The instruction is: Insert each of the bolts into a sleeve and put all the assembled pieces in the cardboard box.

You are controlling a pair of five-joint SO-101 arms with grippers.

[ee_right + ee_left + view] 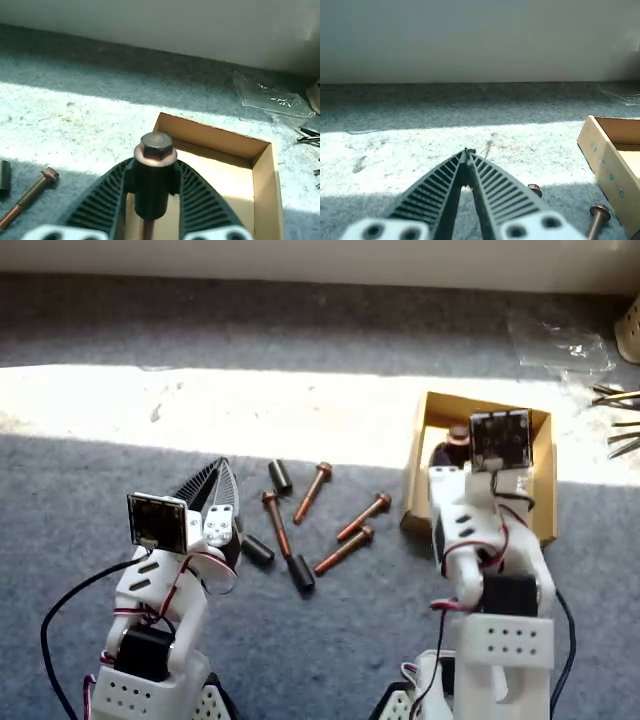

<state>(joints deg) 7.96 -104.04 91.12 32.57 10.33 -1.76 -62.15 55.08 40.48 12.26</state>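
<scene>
The box [480, 405] sits on the desk [80, 500] beneath the right gripper [155, 167], whose fingers are clamped on a sleeve [155, 192] with a bolt [155, 147] standing upright through it. This looks like the drop-off step: the next move calls for lowering inside the walls, then releasing. The left gripper [466, 155], fingers together, hangs near loose bolts [312, 492] and sleeves [280, 476].
</scene>
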